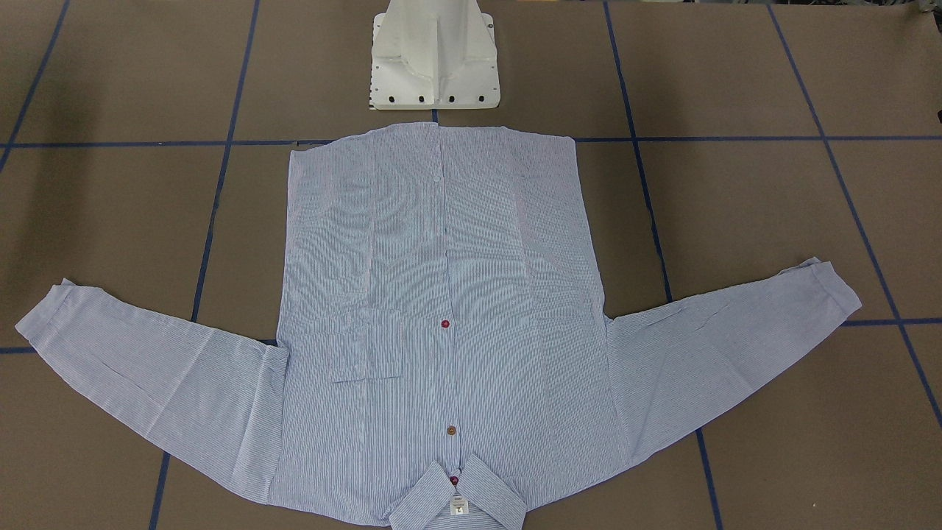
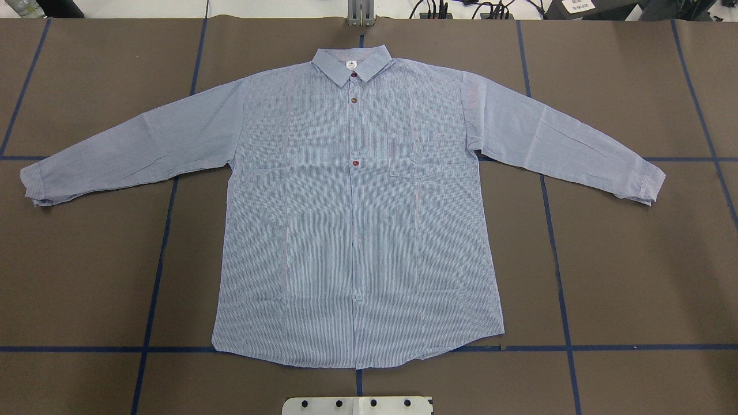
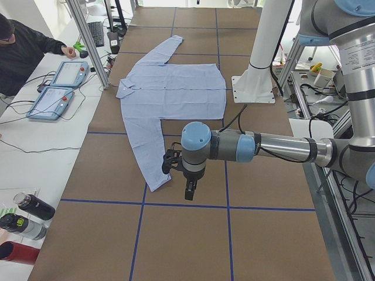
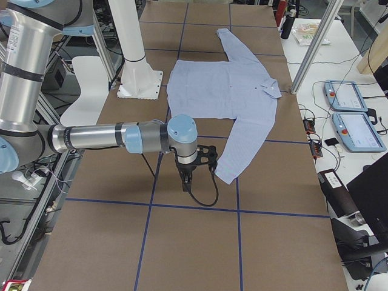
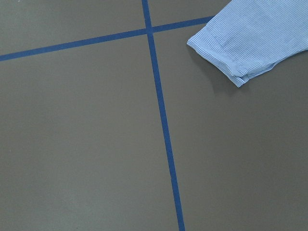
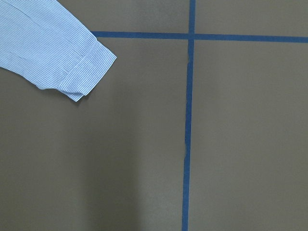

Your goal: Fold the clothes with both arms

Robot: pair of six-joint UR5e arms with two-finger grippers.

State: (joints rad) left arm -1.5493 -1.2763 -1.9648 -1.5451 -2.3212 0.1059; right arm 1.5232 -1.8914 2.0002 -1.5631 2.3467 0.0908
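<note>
Left hand [image 3: 189, 190] hangs over bare worktop [image 2: 86, 259] just past the left-end cuff [image 5: 226, 53] of the shirt [image 2: 323, 230]. Right hand [image 4: 185, 179] sits likewise beside the right-end cuff [image 6: 82, 72]. Fingers apart or together: can't tell for either hand.

Shirt lies flat mid-worktop, front up, buttoned, sleeves spread. Collar is toward the operators' edge, hem toward the robot's edge. Thin light-blue cloth, fine white stripes, creased sleeves.

Worktop is matte brown with a blue tape grid [image 2: 634, 347].

Left arm [image 3: 281, 146] and right arm [image 4: 97, 136]: forearms level, wrists pointing down.

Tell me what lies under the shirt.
The shirt lies flat, front up, on the brown table marked with blue tape lines. The lines run under it and vanish there; anything else beneath is hidden.
</note>
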